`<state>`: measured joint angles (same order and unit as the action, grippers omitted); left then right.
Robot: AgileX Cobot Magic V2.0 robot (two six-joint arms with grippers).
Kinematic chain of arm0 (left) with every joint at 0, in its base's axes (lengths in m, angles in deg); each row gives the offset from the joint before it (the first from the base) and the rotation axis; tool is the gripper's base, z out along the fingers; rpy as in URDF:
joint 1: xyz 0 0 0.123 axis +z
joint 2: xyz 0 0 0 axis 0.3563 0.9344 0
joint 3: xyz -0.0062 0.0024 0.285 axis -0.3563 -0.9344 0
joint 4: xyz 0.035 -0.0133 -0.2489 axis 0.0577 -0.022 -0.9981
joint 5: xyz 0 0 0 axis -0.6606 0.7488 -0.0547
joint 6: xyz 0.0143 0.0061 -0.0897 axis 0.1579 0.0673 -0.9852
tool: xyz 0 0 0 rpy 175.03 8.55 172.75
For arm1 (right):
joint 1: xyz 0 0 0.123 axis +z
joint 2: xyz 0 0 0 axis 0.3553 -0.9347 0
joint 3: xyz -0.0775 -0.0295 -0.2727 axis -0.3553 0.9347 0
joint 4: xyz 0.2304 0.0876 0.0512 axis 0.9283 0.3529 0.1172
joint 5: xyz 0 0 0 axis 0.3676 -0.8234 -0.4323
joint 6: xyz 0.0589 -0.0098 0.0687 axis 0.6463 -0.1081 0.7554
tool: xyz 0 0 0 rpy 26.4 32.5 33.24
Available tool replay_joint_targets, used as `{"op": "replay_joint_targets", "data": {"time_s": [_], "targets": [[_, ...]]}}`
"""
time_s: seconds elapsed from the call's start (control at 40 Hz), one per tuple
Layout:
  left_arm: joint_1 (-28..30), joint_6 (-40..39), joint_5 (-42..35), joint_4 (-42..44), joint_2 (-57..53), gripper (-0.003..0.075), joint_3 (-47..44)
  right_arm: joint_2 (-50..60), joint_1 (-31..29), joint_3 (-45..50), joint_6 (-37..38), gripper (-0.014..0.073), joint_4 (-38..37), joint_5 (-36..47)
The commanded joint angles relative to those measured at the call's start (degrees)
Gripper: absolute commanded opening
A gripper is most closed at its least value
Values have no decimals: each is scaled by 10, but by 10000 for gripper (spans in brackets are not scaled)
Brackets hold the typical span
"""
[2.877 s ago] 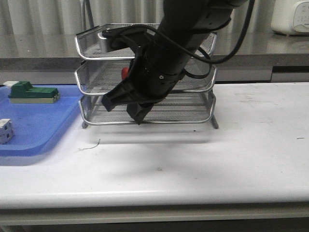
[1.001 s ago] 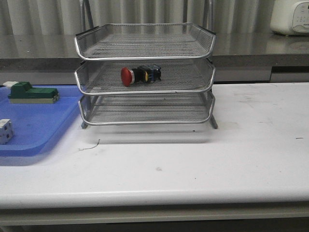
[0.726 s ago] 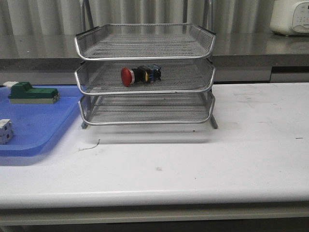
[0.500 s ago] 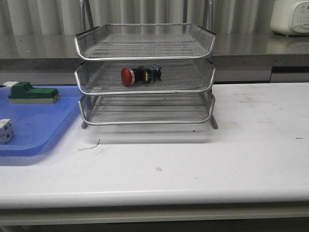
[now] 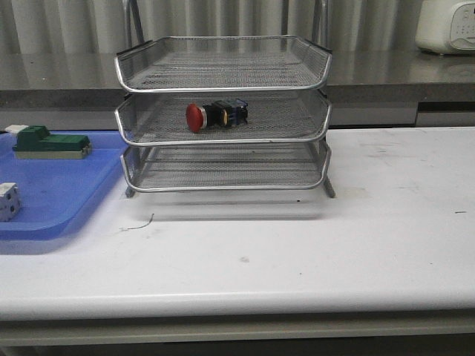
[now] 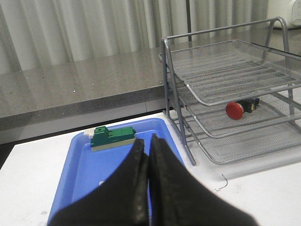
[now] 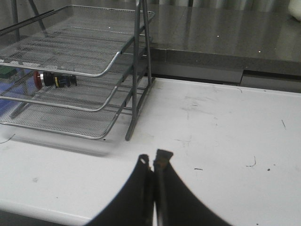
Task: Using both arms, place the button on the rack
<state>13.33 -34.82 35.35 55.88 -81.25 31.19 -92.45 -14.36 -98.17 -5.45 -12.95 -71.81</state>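
The button (image 5: pixel 215 115), red head with a black, yellow and blue body, lies on its side in the middle tray of the silver wire-mesh rack (image 5: pixel 223 81). It also shows in the left wrist view (image 6: pixel 241 107) and the right wrist view (image 7: pixel 52 79). Neither arm shows in the front view. My left gripper (image 6: pixel 146 141) is shut and empty, held in front of the blue tray (image 6: pixel 80 162), well apart from the rack (image 6: pixel 235 75). My right gripper (image 7: pixel 153 160) is shut and empty over the white table, to the right of the rack (image 7: pixel 94 47).
A blue tray (image 5: pixel 59 193) at the left holds a green-and-beige block (image 5: pixel 50 143) and a small white cube (image 5: pixel 7 201). A thin bit of wire (image 5: pixel 139 224) lies on the table before the rack. A white appliance (image 5: pixel 445 26) stands on the back counter.
2.9 s ago a black arm reached in front of the rack's middle tray. It has withdrawn out of the front view. The button has lain still in the middle tray over the last second.
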Motion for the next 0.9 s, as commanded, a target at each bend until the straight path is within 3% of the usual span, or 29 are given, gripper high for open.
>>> {"op": "replay_joint_targets", "data": {"time_s": [0.0, 0.63, 0.78, 0.88], "targets": [[0, -5, -51, -9, 2, -19, 13, -5, -3, -16, -4, -62, 4, 48], [0, -7, -57, 7, 0, -19, 5, -5, -3, -16, -4, -62, 4, 48], [23, -76, -72, 49, -13, -19, -26, -5, -3, -16, -4, -62, 4, 48], [46, -81, -90, 49, -13, -19, -56, -5, -3, -16, -4, -62, 4, 47]]}}
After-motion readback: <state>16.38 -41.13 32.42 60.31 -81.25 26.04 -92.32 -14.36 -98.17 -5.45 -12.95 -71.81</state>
